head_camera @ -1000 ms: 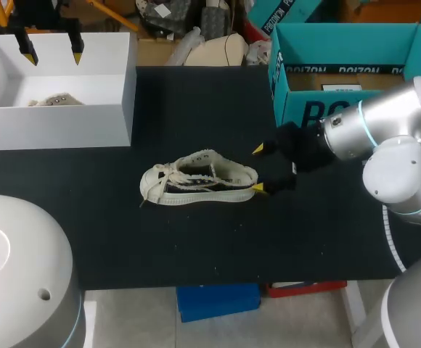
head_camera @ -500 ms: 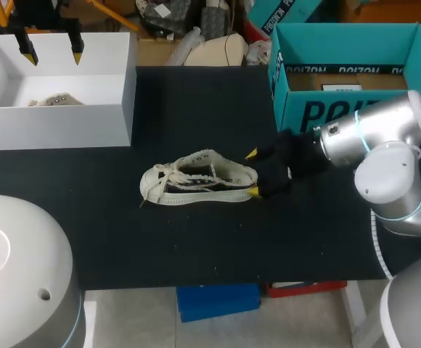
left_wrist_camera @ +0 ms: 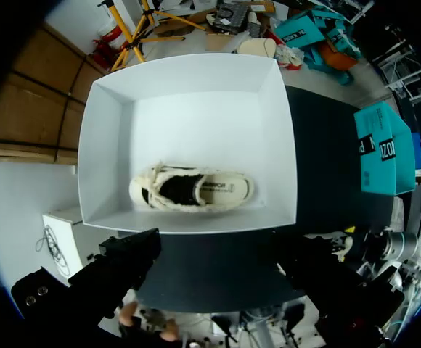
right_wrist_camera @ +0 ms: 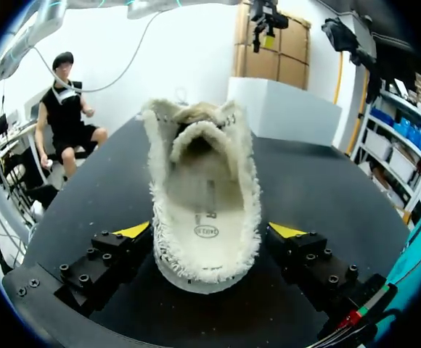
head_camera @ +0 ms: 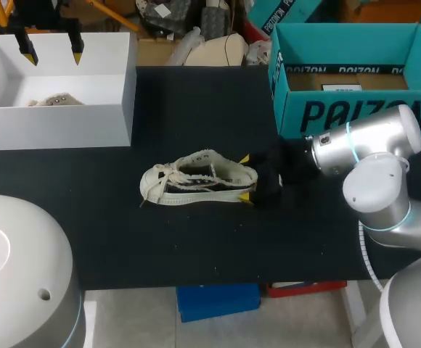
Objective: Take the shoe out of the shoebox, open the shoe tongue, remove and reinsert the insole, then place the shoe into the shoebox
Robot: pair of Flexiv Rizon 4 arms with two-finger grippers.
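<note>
A creamy white shoe [head_camera: 198, 177] lies out on the black table [head_camera: 196, 246], close to the middle. Its toe points to 9 o'clock and its heel points to 3 o'clock. The shoe stands on its sole, and I can see down into the open top.

The right claw [head_camera: 247, 177] sits low at the heel, on the 3 o'clock side of the shoe. Its two yellow-tipped fingers [right_wrist_camera: 287, 230] are spread wide, one on each side of the heel. They do not squeeze it; a small gap shows beside each finger.

At 10 o'clock from the shoe stands a white shoebox [head_camera: 58, 87] with no lid. A second shoe [left_wrist_camera: 192, 190] just like the first lies flat on the bottom of it, near the front wall. The left claw [head_camera: 51, 47] hangs high over this box. Its fingers are wide apart too, and it holds nothing.

At 2 o'clock from the shoe, on the far right of the table, is a blue-green box [head_camera: 348, 72], open on top.
</note>
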